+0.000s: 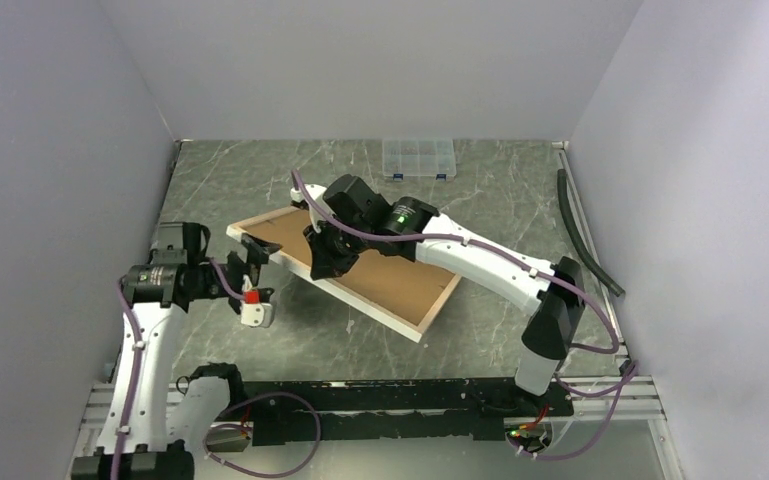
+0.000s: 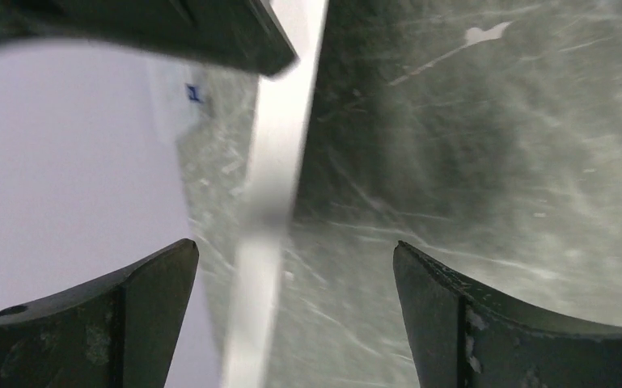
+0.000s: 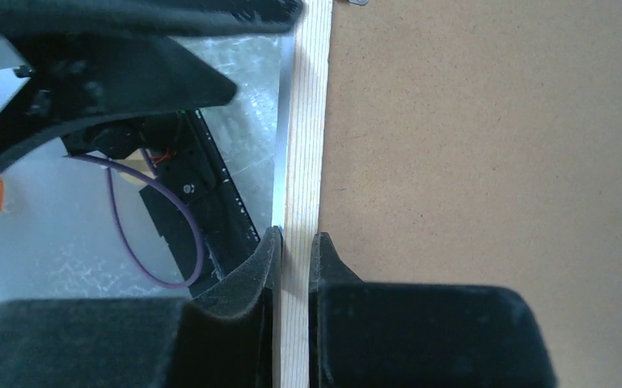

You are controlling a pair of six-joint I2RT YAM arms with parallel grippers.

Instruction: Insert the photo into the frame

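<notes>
Marble table (image 1: 500, 190): frame (image 3: 306, 121) diagonal, back up, in right gripper (image 3: 295, 242); left gripper (image 2: 295, 259) wide.

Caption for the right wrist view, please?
Right gripper pinches the light-wood border of the large rectangular picture frame, back up, plain brown backing board alongside.

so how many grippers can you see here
2. The left gripper hangs open by the left end of the frame, holding nothing. The right gripper is clamped on the frame's wooden edge, near its middle. None seem hidden.
</notes>
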